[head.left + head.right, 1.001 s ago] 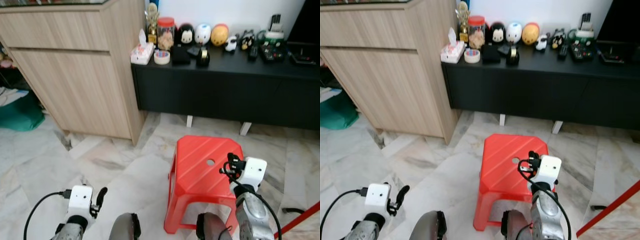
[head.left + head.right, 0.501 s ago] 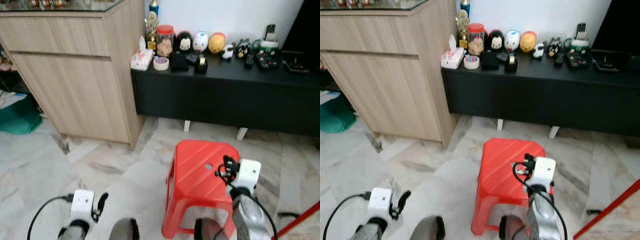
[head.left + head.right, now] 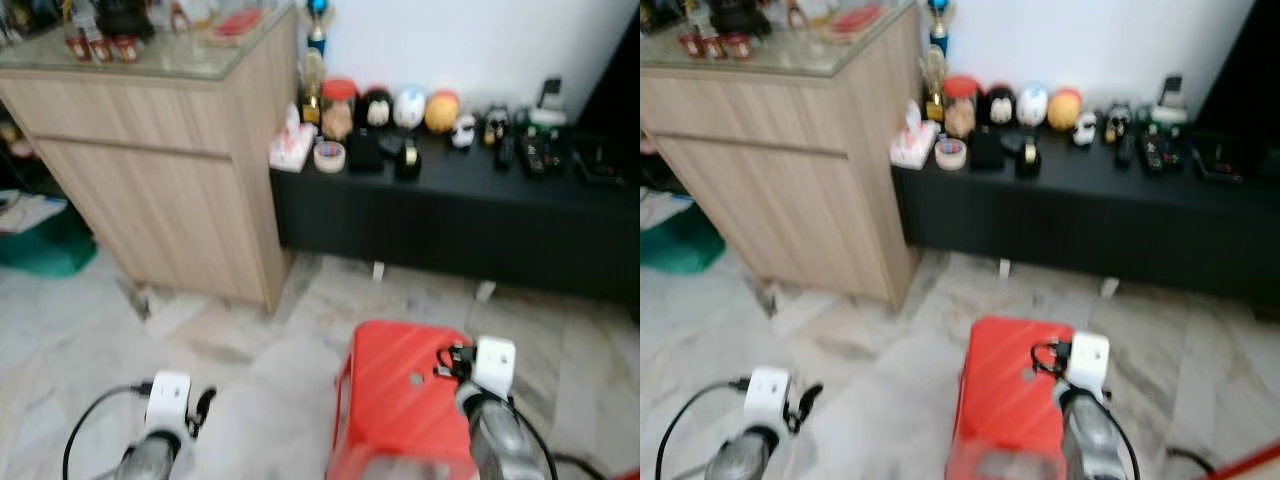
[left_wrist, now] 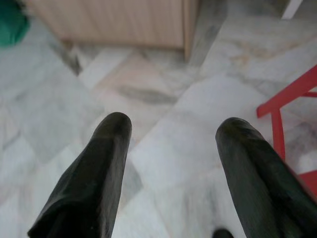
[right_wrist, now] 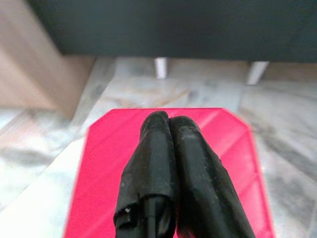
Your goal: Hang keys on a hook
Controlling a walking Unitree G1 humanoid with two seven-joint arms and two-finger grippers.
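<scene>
i see no keys or hook; left gripper (image 4: 168, 134) hangs spread over marble floor (image 4: 163, 99), right gripper (image 5: 166, 124) pinched empty above red stool (image 5: 114, 148). i'd scan slowly.

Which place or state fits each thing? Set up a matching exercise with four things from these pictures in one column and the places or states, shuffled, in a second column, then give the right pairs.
Things:
1. red stool
2. left gripper
3. right gripper
4. tape roll

Places or states:
A. fingers pressed together
B. on the black cabinet
C. on the marble floor
D. fingers spread apart

Pairs: 1-C, 2-D, 3-A, 4-B
</scene>
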